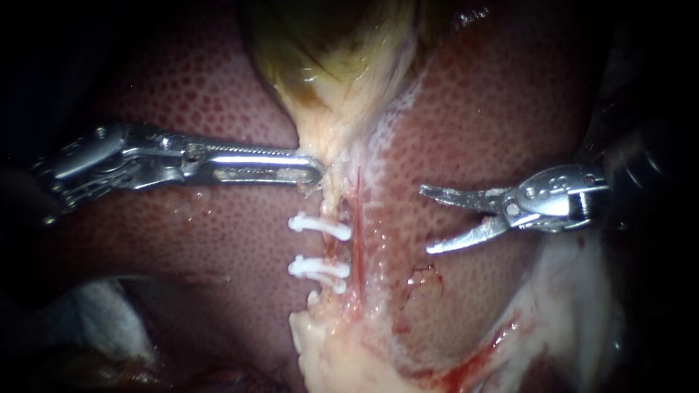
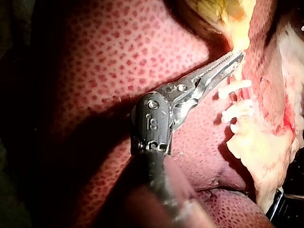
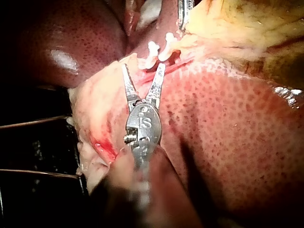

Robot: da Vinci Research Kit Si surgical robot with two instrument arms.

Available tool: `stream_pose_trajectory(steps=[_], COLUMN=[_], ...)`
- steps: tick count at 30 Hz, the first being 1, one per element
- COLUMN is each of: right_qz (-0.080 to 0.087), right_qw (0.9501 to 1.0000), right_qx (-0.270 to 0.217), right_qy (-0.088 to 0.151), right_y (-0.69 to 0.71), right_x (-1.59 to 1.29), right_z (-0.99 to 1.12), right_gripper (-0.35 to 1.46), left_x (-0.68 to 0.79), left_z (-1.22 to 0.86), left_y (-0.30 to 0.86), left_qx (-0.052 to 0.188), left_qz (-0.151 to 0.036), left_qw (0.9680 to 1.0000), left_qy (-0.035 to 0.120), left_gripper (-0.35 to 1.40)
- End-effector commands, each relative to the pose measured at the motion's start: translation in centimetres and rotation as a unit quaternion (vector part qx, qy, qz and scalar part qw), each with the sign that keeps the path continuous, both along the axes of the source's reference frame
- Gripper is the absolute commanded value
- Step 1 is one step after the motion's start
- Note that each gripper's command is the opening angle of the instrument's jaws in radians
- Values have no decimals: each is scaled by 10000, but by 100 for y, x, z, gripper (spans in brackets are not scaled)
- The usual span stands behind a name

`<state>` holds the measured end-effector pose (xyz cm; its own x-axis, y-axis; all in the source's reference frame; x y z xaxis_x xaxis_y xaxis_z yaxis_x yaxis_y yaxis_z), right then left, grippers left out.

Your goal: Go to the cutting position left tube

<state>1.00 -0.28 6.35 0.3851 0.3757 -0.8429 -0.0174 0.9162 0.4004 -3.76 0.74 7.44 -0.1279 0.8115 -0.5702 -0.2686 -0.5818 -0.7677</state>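
Two white clips (image 1: 320, 226) (image 1: 319, 268) sit across the pale left tube (image 1: 336, 247), with a bare stretch between them. A thin red tube (image 1: 358, 233) runs just to its right. My left instrument (image 1: 314, 172) is shut on pale tissue at the gallbladder's (image 1: 335, 51) neck, above the upper clip. My right instrument (image 1: 424, 220) hangs over the liver, right of both tubes, its curved jaws open and empty. In the right wrist view the right instrument (image 3: 142, 69) points at the clips (image 3: 153, 50), a short way off. The left wrist view shows the left instrument (image 2: 232, 61) beside the clips (image 2: 235, 87).
Mottled red liver (image 1: 510, 109) lies on both sides of the tubes. Pale fatty tissue (image 1: 342, 356) with some blood spreads below the lower clip. White gauze (image 1: 95, 306) shows at the lower left. A small raw patch (image 1: 426, 280) marks the liver under the right jaws.
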Motion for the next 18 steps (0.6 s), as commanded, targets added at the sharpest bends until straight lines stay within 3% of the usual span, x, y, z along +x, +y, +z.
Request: stream_pose_trajectory(steps=[1, 5, 8, 13, 18], right_qz=[1, -9, -19, -18, -34], right_qw=[10000, 10000, 10000, 10000, 10000], right_qx=[0, 3, 7, 6, 14], right_qy=[1, 10, 20, 19, 37], right_y=[0, -1, -1, -1, -1], right_x=[1, 1, 1, 1, 2], right_z=[0, 1, 1, 2, 3], right_gripper=[143, 143, 143, 143, 143], left_x=[3, 21, 39, 67, 74], left_z=[-3, -20, -41, -84, -97], left_y=[1, 8, 18, 34, 30], left_qx=[9, 51, 105, -90, -116], left_qz=[15, 19, -115, -252, -290], left_qw=[10000, 10000, 9999, 9996, 9994], left_qy=[-17, -19, -62, -120, -141], left_gripper=[-35, -35, -35, -35, -35])
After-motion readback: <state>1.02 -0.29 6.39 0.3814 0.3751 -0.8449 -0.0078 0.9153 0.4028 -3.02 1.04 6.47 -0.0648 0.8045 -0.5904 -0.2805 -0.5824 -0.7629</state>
